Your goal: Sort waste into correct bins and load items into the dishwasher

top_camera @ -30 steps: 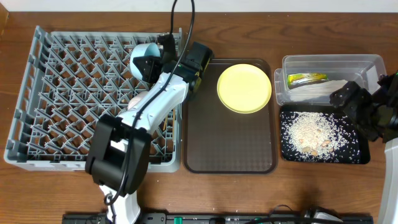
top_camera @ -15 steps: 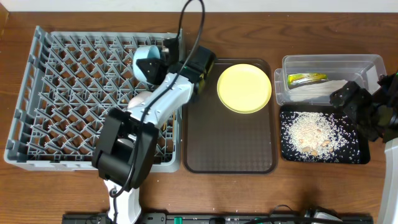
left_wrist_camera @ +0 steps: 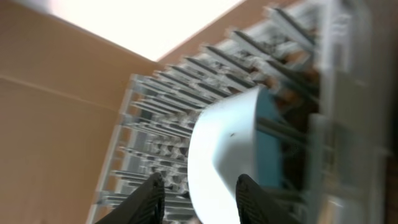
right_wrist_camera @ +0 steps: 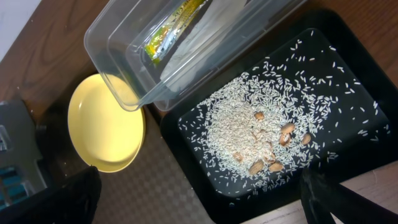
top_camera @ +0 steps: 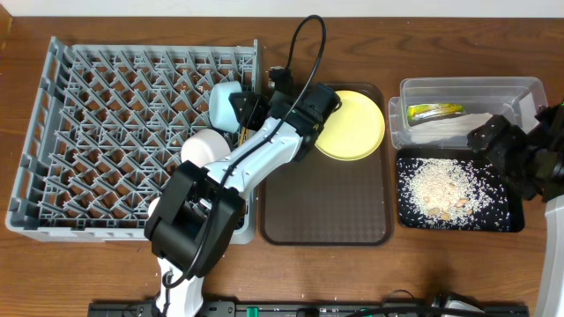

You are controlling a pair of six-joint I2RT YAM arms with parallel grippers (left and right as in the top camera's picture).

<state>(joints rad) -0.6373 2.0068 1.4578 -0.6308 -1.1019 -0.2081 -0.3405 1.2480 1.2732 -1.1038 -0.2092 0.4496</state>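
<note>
Smoothly rounded light-blue bowl (top_camera: 225, 106) — glossy, grey pegged lattice rack (top_camera: 106, 132)

Overhead straight down – left wrist close at rack (left_wrist_camera: 160, 121); right wrist shares plate (right_wrist_camera: 106, 124).

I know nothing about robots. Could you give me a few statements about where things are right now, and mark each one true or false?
1. The blue bowl is in the rack. True.
2. The plate is in the rack too. False: it lies on the brown tray.
3. Rice lies in the black tray. True.
4. The wrapper lies among the rice. False: it is in the clear tub.
5. The right hand is open and empty. True.
</note>
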